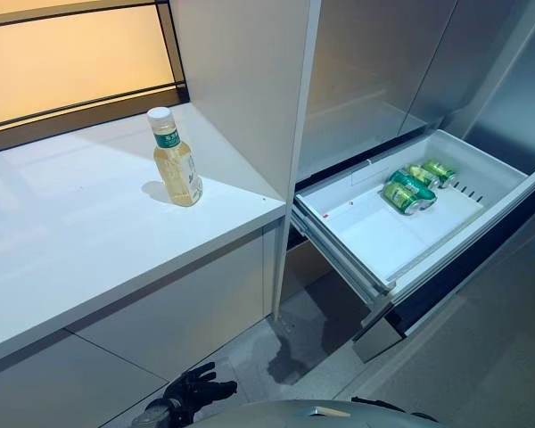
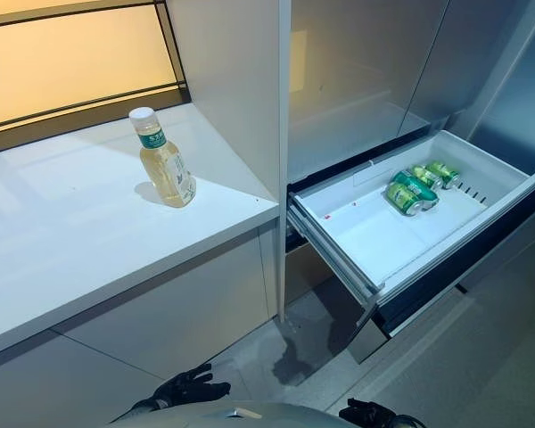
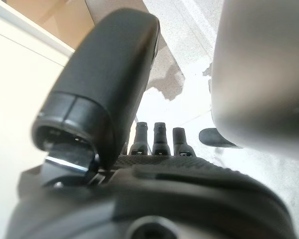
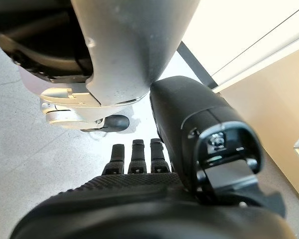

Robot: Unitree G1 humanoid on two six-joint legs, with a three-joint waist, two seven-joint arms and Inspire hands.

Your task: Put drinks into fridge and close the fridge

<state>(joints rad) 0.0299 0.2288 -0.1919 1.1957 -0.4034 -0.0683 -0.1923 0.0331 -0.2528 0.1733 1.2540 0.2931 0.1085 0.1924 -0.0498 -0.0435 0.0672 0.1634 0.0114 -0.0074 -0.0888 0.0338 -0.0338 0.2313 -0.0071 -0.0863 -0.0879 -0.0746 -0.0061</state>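
A clear bottle (image 1: 176,159) of pale yellow drink with a white cap and green label stands upright on the white counter (image 1: 71,232). The fridge drawer (image 1: 374,241) is pulled out at the right, with green cans (image 1: 416,185) lying at its back. My left hand (image 1: 196,390) hangs low by the counter front, open and empty; it also shows in the left wrist view (image 3: 159,139). My right hand (image 2: 367,414) hangs low at the bottom edge, open and empty, and shows in the right wrist view (image 4: 137,157).
A white cabinet panel (image 1: 250,89) stands between the counter and the fridge. Grey fridge doors (image 1: 383,62) rise above the drawer. The open drawer juts out over the grey floor (image 1: 276,357). A lit window panel (image 1: 71,62) backs the counter.
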